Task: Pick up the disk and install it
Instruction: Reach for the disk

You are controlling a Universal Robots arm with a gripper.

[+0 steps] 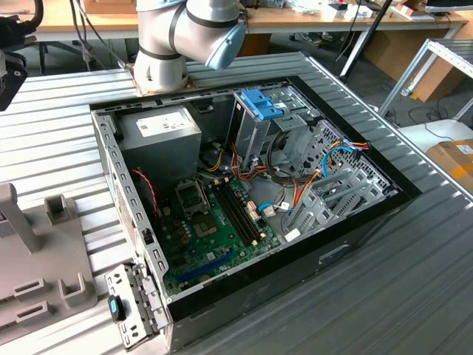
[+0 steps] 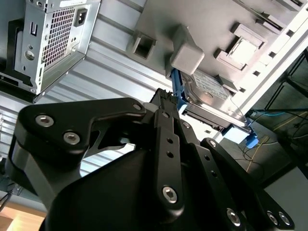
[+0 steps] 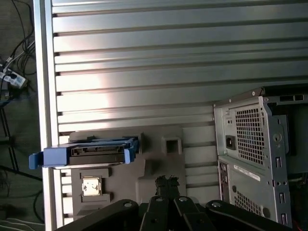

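**Disk off to one side of empty fingers**

The disk (image 3: pixel 84 153) seems to stand on edge in the grey holder (image 3: pixel 150 166), near the rim of the table (image 3: pixel 168 72). Its long axis runs across the line my fingers point along. The gripper (image 3: pixel 167 182) hangs over the holder, fingers pressed together and holding nothing. The disk lies to one side of them and the computer case (image 3: pixel 250 154) to the other.

Exterior view overlooks the computer case (image 1: pixel 336 244); both wrist views share the disk (image 2: pixel 211 94) (image 3: pixel 94 155).
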